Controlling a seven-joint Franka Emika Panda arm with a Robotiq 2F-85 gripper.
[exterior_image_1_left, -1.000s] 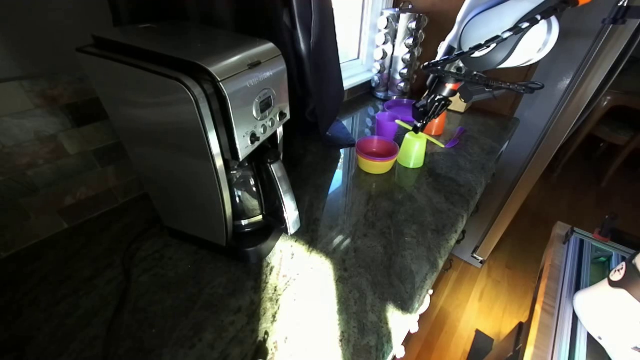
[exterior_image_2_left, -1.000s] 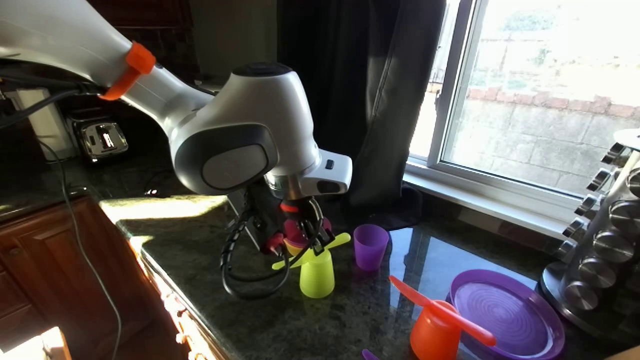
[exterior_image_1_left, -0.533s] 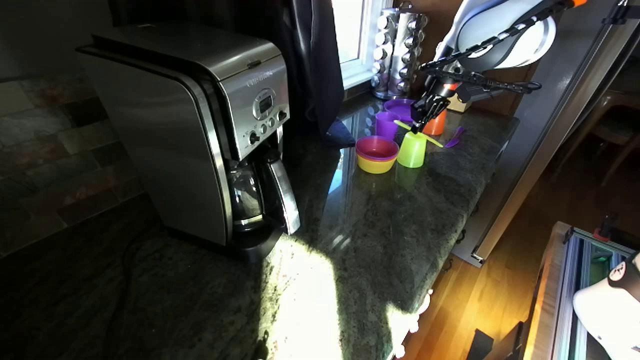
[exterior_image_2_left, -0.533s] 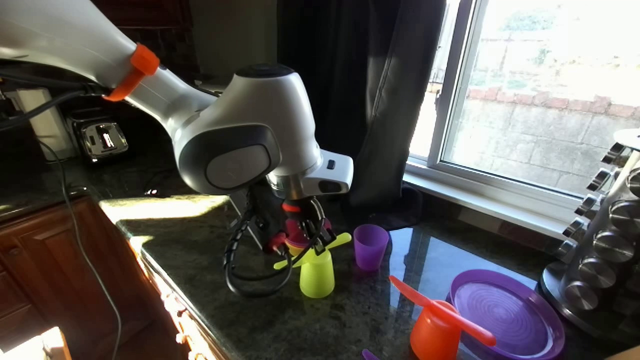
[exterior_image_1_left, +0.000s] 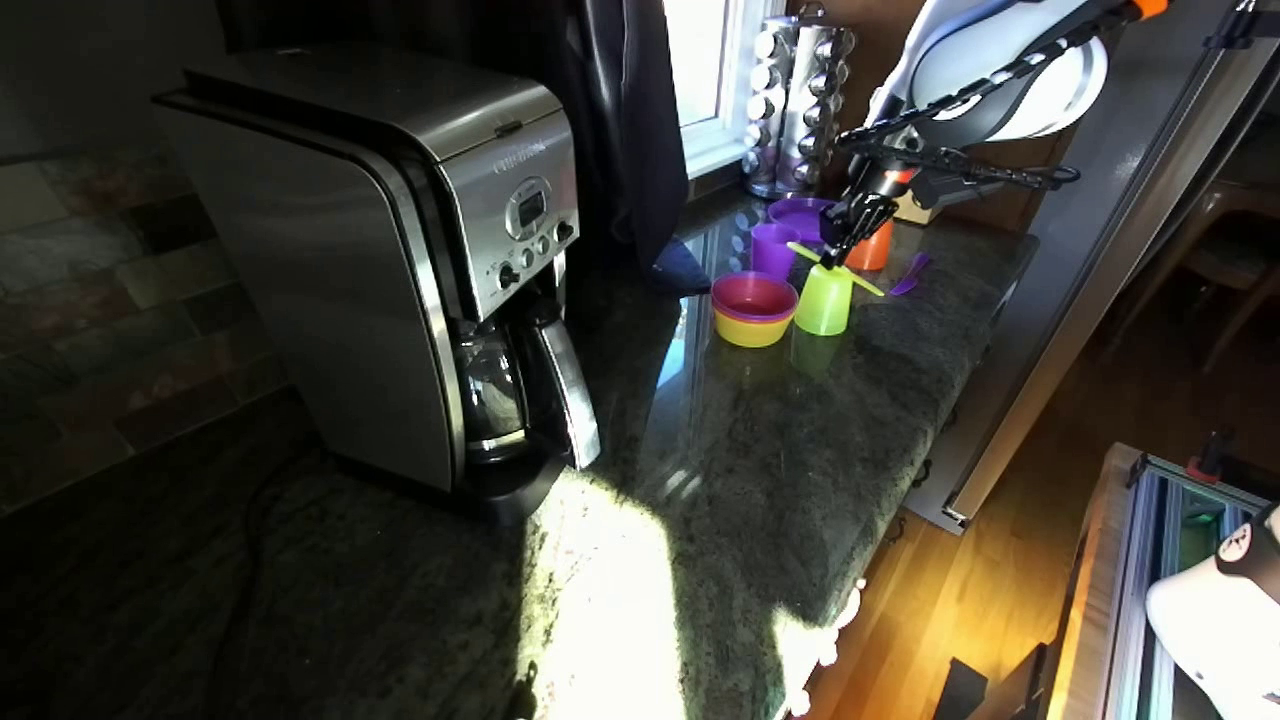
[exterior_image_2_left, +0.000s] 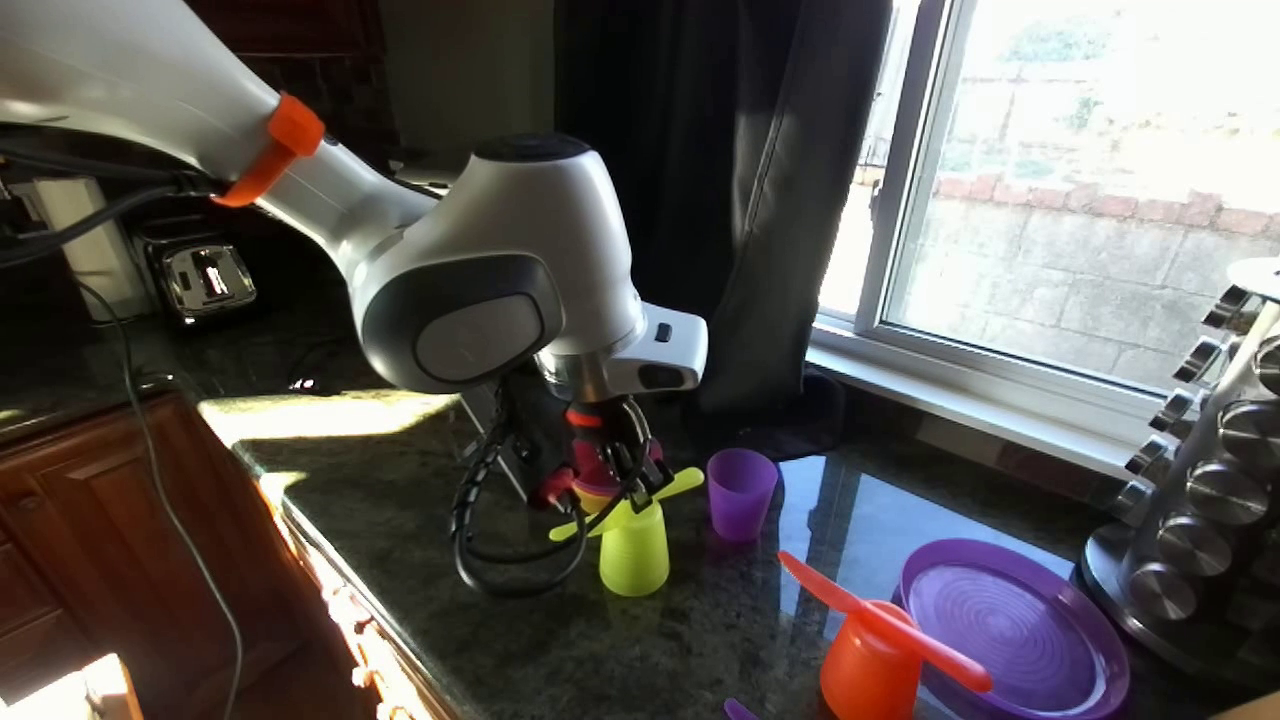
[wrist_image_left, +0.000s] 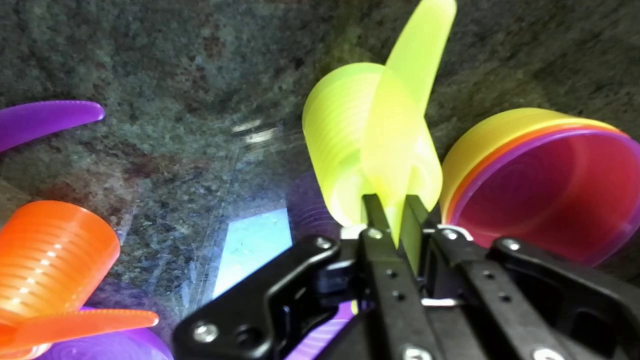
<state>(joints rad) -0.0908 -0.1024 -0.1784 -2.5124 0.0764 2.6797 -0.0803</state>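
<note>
My gripper (wrist_image_left: 392, 202) is shut on a lime-green plastic knife (wrist_image_left: 421, 47), which passes between its pads. In both exterior views the knife lies across the top of a lime-green cup (exterior_image_2_left: 634, 555), its two ends sticking out past the sides. The cup appears to stand upside down on the dark counter. My fingertips are right above the cup's top; whether they touch it I cannot tell. Close beside that cup sits a stack of bowls (wrist_image_left: 545, 175), yellow outside and red inside. On another side stands a purple cup (exterior_image_2_left: 741, 500).
An orange cup (exterior_image_2_left: 868, 670) bears an orange knife (exterior_image_2_left: 935, 655), beside a purple plate (exterior_image_2_left: 1005, 630). Purple cutlery (exterior_image_1_left: 908, 277) lies near the counter's edge. A spice rack (exterior_image_1_left: 800, 110) stands by the window, and a large coffee maker (exterior_image_1_left: 380, 270) occupies the counter's other end.
Gripper and knife have shifted together by a very small amount over the cup, and the arm has sunk slightly. The jaws have stayed shut; the cups and bowls have not moved.
</note>
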